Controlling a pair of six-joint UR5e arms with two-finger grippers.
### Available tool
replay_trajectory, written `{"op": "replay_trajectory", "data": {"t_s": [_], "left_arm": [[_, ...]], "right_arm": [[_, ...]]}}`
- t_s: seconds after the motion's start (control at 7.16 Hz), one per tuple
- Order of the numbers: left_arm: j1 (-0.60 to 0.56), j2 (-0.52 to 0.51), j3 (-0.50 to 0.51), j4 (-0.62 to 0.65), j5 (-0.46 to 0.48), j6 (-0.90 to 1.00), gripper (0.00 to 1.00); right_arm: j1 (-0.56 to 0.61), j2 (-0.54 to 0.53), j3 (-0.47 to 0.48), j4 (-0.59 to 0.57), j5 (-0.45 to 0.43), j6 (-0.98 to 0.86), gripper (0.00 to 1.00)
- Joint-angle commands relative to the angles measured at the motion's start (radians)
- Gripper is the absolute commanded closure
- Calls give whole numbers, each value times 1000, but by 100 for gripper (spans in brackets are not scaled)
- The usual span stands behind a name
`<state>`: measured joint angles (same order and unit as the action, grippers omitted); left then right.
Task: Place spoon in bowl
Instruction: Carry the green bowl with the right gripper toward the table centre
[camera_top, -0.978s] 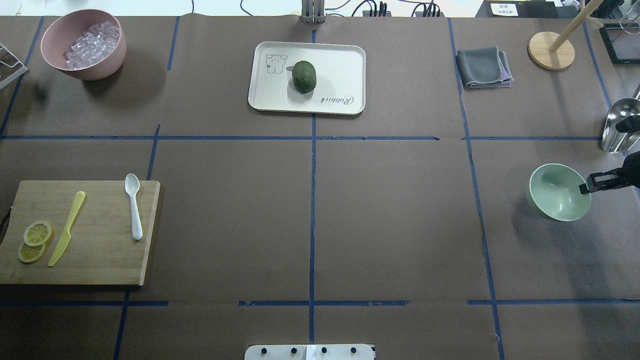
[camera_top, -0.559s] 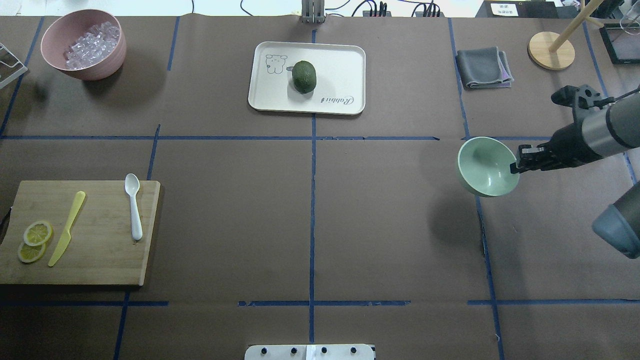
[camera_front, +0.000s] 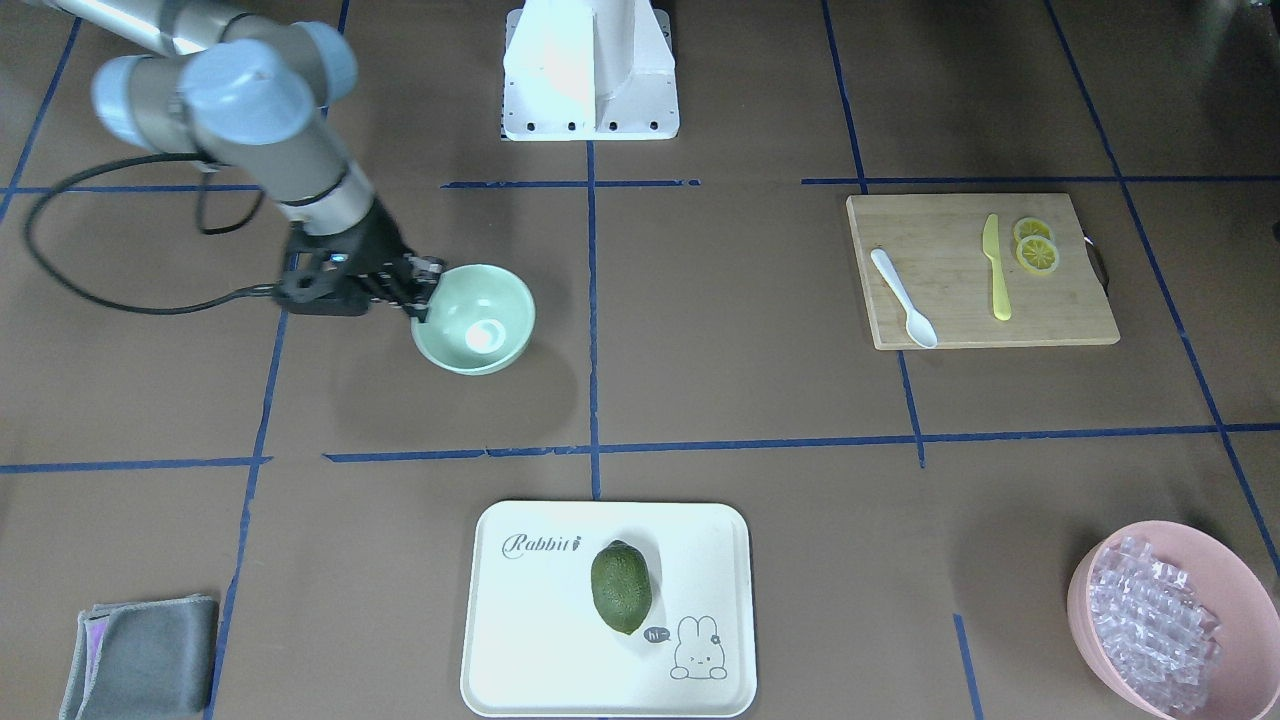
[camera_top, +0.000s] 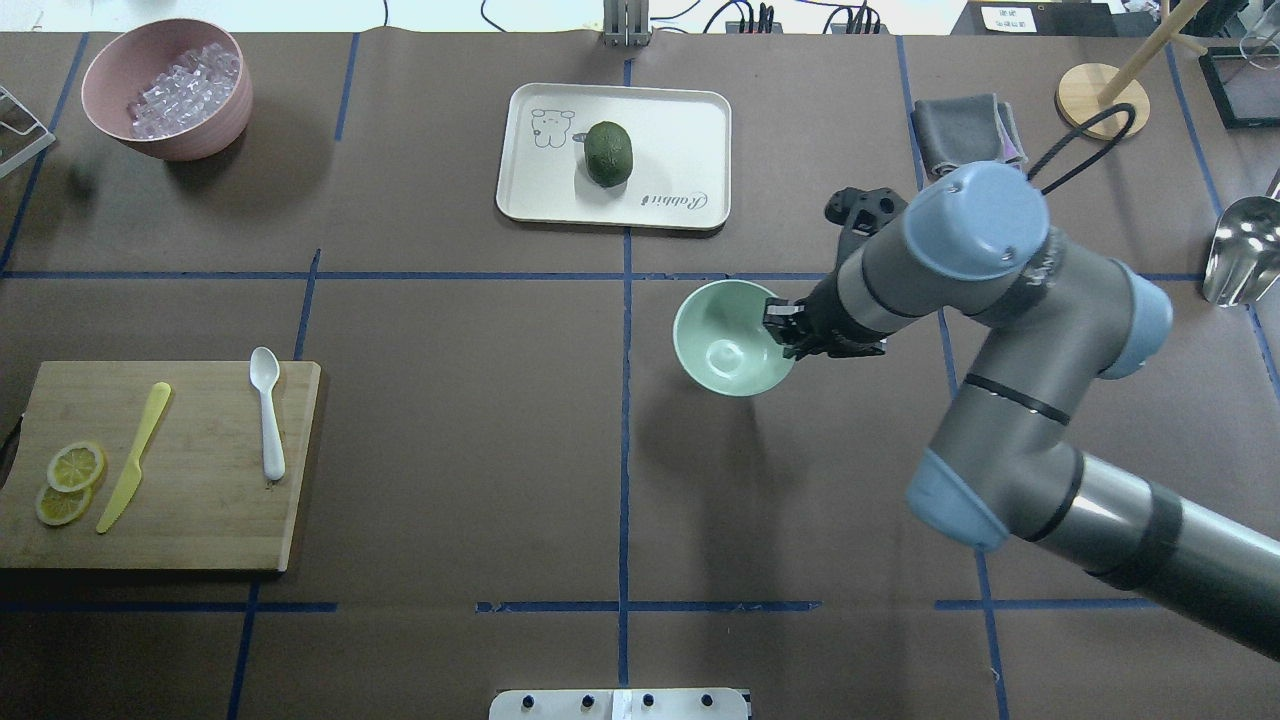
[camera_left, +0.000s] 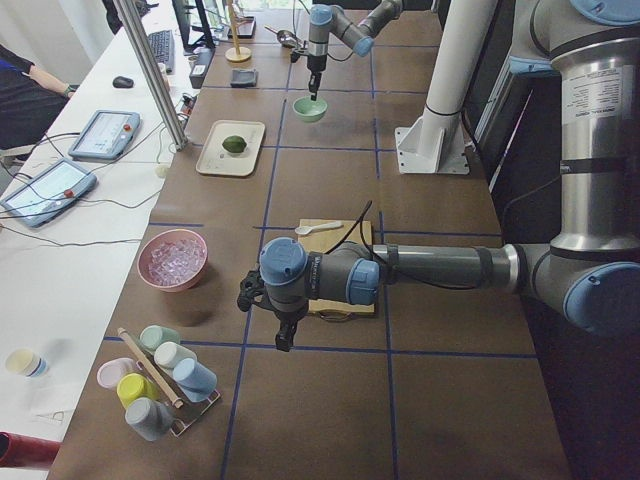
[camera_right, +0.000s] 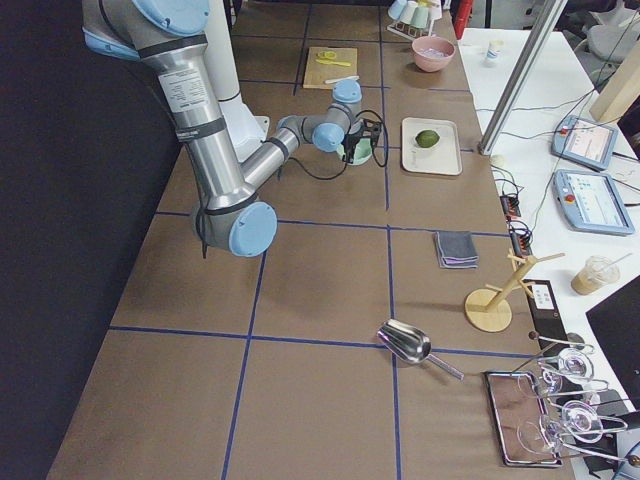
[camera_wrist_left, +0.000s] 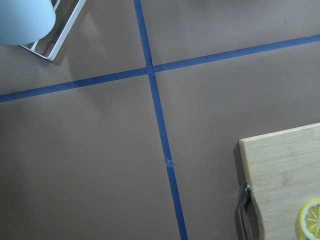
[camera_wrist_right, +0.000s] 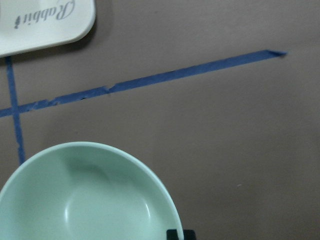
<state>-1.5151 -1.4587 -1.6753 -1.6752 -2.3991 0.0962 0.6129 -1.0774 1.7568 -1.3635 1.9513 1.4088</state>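
Your right gripper (camera_top: 785, 335) pinches the bowl (camera_top: 725, 340) by its rim, so I think you are bringing the bowl over. Next, set it down gently, closer to the spoon (camera_top: 267, 412). I cannot tell if the left gripper (camera_left: 284, 337) is open or closed.

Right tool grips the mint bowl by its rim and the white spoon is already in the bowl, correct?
No. The right tool grips the mint bowl by its rim, but the bowl is empty: the overhead view shows the white spoon lying on the cutting board.
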Motion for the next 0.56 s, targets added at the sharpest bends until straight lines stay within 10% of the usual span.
{"op": "replay_trajectory", "data": {"t_s": [0.0, 0.42], "left_arm": [[3, -2, 0, 0, 0, 0, 0], [3, -2, 0, 0, 0, -1, 0]], "right_arm": [[-94, 192, -137, -29, -102, 125, 100], [-148, 188, -140, -28, -158, 121, 98]]}}
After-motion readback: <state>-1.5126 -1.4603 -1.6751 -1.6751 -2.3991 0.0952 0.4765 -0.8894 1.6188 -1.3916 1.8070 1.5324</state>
